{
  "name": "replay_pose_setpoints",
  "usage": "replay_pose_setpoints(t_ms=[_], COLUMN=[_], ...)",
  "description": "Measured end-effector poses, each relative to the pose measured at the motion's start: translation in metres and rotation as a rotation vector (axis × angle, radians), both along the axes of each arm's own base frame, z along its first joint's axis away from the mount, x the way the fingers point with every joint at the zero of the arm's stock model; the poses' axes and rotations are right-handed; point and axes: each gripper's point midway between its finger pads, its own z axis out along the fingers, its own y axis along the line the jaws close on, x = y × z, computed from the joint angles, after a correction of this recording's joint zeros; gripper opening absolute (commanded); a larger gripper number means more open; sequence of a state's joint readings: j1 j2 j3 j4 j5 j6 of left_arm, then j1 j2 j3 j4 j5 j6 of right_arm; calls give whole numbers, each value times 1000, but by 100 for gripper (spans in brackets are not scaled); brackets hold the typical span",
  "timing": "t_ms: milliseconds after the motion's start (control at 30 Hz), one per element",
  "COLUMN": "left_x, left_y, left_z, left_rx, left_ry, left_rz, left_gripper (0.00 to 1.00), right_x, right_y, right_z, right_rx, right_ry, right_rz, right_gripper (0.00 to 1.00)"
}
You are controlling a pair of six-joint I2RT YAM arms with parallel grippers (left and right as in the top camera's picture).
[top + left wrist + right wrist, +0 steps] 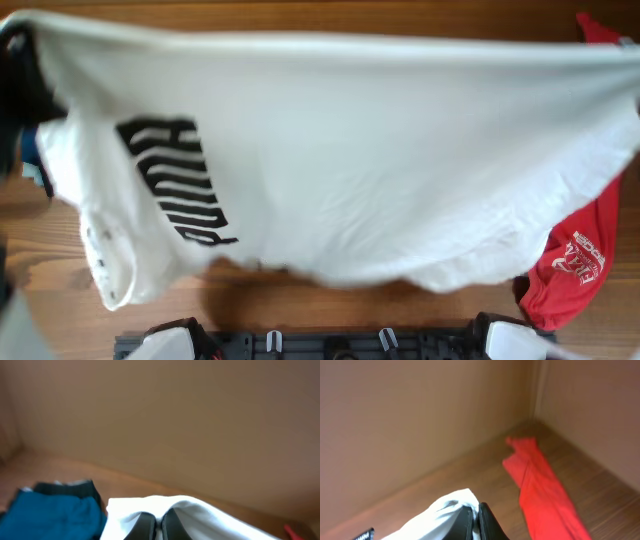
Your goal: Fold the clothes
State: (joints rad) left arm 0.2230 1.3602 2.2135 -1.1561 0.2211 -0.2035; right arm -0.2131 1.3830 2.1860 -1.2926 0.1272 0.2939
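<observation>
Table (300, 300): brown wood, mostly covered.

White T-shirt (380, 160): largest item, lifted and stretched wide from left to right across nearly the whole table. Its far edge is taut and its near edge hangs in folds. The black print (180, 180) sits on its left part.

Red T-shirt (575, 265): white lettering, lying at the right and partly under the white one.

Blue garment (50, 515): at the left, lying on the table.

Black garment (65, 488): just beyond the blue one, touching it.

Left claw (160, 527): fingers pressed together, pinching white cloth.

Right claw (476, 522): fingers likewise closed tight on white cloth.
</observation>
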Motion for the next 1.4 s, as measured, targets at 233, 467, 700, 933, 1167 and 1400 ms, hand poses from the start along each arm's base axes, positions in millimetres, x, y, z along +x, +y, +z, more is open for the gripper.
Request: replay_pose_setpoints(t_ms=[233, 467, 700, 933, 1167, 1400], left_x=[168, 242, 200, 59, 85, 119], left_y=[-2, -18, -12, -28, -56, -67], left_z=[-132, -202, -14, 67, -83, -321], left_rx=[-104, -158, -71, -17, -70, -149], left_ry=[267, 301, -107, -195, 365, 1089], left_rz=[-145, -217, -224, -212, -326, -386], left_gripper=[4, 4, 4, 4, 4, 4], right_x=[151, 199, 144, 35, 88, 88], right_y=[-5, -3, -2, 0, -26, -25], right_z=[-137, -162, 34, 76, -103, -268], right_rx=[107, 166, 35, -11, 91, 184], right_ry=[285, 248, -206, -222, 377, 840], right_rz=[160, 198, 174, 70, 14, 60], right_gripper=[4, 4, 4, 5, 4, 4])
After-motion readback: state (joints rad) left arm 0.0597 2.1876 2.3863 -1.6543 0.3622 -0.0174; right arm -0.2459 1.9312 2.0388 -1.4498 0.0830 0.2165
